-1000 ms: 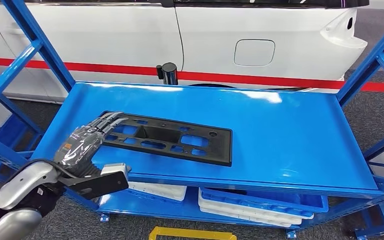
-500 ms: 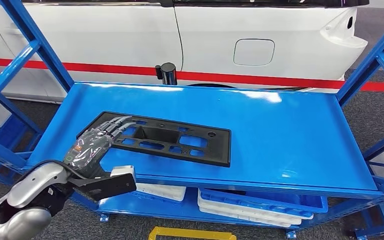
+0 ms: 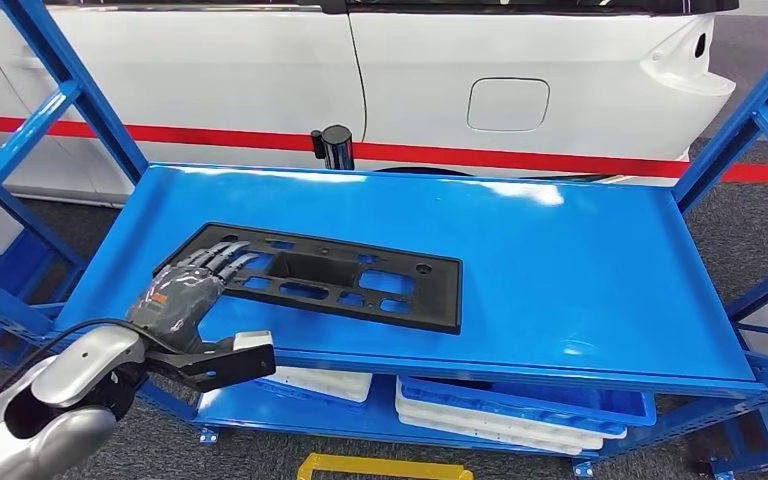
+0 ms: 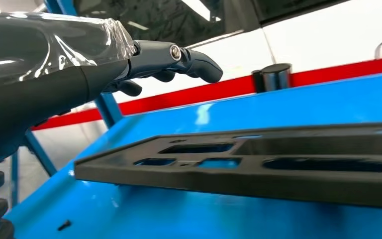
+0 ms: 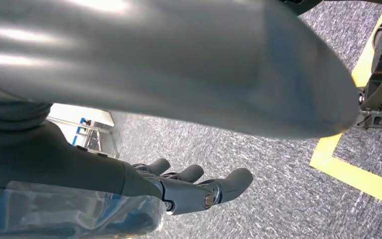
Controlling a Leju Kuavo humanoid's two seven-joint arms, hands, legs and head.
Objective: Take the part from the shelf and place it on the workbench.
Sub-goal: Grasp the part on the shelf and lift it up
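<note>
Compared with a second ago, the left hand (image 3: 188,290) has come lower and a little forward over the near left end of the black part (image 3: 325,276), its wrist dropping toward the front lip of the blue shelf (image 3: 580,260); the part itself lies where it lay before, flat on the top deck of the shelf, left of centre and slightly askew. The left hand's fingers (image 3: 222,256) are stretched out and slightly fanned, reaching over the part's left corner and its first cut-outs. In the left wrist view the thumb (image 4: 189,59) and the darker fingers stand in the air above the part (image 4: 258,162) with a gap beneath them, so the hand is spread and holds nothing; whether any fingertip touches the part cannot be told. The right hand (image 5: 194,191) hangs low over the grey floor (image 5: 278,164) near a yellow line (image 5: 358,174), its fingers apart and gently curved, holding nothing. Behind the shelf stands a white car (image 3: 410,70) with a red stripe, and white trays (image 3: 500,420) lie on the lower deck.
</note>
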